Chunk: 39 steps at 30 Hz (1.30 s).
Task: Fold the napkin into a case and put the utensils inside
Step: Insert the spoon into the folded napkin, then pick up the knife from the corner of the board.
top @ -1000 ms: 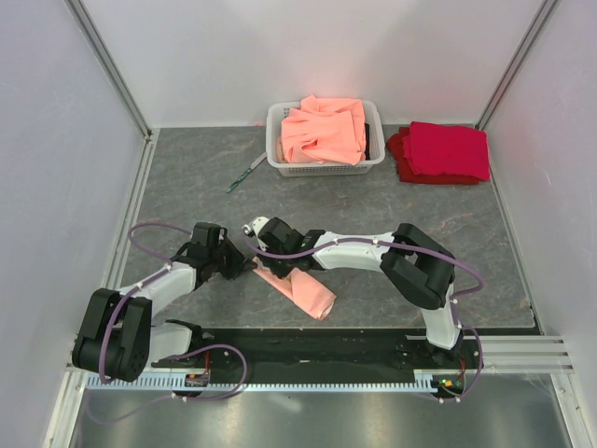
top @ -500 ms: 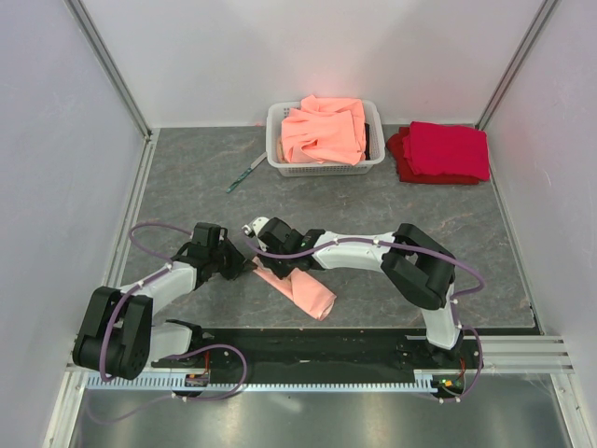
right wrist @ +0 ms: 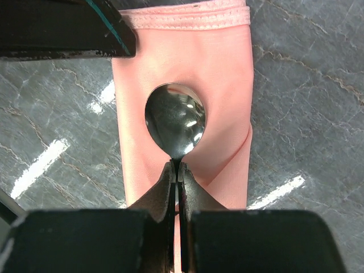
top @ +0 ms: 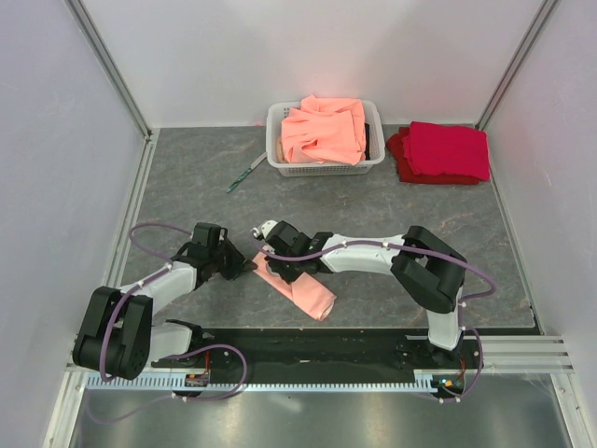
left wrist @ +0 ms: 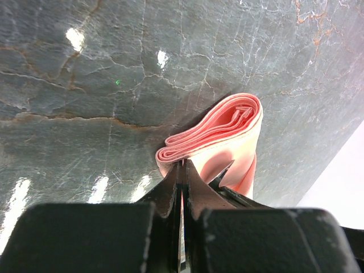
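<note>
Ahead of the right jaws, clamped on the spoon (right wrist: 174, 122), lies the napkin (right wrist: 222, 85); left jaws pinch its folded end.

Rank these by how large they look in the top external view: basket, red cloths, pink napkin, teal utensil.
1. basket
2. red cloths, only slightly smaller
3. napkin, folded and partly covered
4. teal utensil, a thin sliver

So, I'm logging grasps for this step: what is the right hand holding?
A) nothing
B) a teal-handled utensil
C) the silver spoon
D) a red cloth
C: in the right wrist view the right hand is shut on the neck of the spoon, whose bowl shows against the pink napkin.
</note>
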Motion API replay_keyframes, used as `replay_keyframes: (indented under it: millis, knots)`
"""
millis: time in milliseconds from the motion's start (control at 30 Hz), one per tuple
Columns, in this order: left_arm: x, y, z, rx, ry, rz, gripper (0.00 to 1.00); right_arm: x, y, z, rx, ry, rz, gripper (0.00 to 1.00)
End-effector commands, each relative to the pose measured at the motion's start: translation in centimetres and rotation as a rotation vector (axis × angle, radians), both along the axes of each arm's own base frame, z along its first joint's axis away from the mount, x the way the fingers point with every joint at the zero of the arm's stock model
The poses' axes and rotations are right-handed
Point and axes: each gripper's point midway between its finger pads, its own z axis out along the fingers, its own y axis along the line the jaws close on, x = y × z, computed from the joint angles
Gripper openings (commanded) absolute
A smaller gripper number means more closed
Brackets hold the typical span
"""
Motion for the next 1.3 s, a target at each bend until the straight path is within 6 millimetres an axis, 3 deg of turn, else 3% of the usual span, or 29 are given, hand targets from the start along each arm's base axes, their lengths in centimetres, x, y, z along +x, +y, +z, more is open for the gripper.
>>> replay_keyframes:
  millis: [0, 333, 467, 500, 600, 633, 733, 800, 900, 1000, 1033, 1133, 1167, 1200, 1267]
  knots:
    - [0.4, 0.3, 0.2, 0.011, -0.004, 0.031, 0.02, -0.8, 0.3, 1.6, 0.059, 0.002, -0.009, 0.0]
    - [0.4, 0.2, 0.2, 0.01, -0.004, 0.028, 0.02, -1.4, -0.2, 2.0, 0.071, 0.008, -0.018, 0.0]
    - [0.5, 0.3, 0.4, 0.013, -0.016, 0.024, 0.02, -1.2, -0.2, 2.5, 0.074, -0.006, -0.023, 0.05]
    - [0.5, 0.3, 0.5, 0.015, -0.019, 0.022, 0.02, -1.1, -0.3, 2.6, 0.071, -0.011, -0.027, 0.08]
    - [0.6, 0.2, 0.7, 0.01, -0.028, 0.016, 0.02, -0.9, 0.5, 3.3, 0.088, -0.006, -0.023, 0.28]
    - [0.7, 0.0, 1.1, 0.002, -0.04, 0.007, 0.02, -0.8, 1.0, 3.8, 0.101, -0.001, -0.029, 0.38]
    - [1.0, -0.3, 2.3, -0.012, -0.093, -0.023, 0.02, -0.4, 1.7, 5.0, 0.128, -0.007, -0.038, 0.55]
    - [0.9, -0.3, 2.8, -0.015, -0.12, -0.022, 0.07, -0.1, 1.7, 5.7, 0.133, -0.017, -0.05, 0.63]
    - [0.7, 0.1, 4.3, -0.012, -0.174, -0.009, 0.23, 0.5, 1.9, 8.0, 0.17, -0.043, -0.068, 0.69]
    - [1.0, 0.6, 7.1, 0.012, -0.277, -0.021, 0.37, 1.1, 2.2, 11.3, 0.235, -0.067, -0.086, 0.73]
    - [1.2, 0.8, 7.7, 0.039, -0.309, -0.039, 0.49, 1.3, 2.2, 12.9, 0.268, -0.08, -0.094, 0.75]
    - [2.4, 2.2, 10.2, 0.122, -0.365, -0.028, 0.62, 1.9, 0.9, 14.8, 0.3, -0.09, -0.137, 0.83]
    - [2.8, 2.7, 10.3, 0.147, -0.352, -0.02, 0.67, 2.4, 0.1, 15.0, 0.303, -0.087, -0.164, 0.85]
    - [3.8, 2.7, 12.0, 0.149, -0.379, -0.027, 0.7, 2.7, -0.5, 15.1, 0.301, -0.086, -0.181, 0.88]
    - [5.4, 3.8, 12.8, 0.181, -0.385, -0.051, 0.73, 3.8, -3.0, 14.9, 0.284, -0.084, -0.237, 0.93]
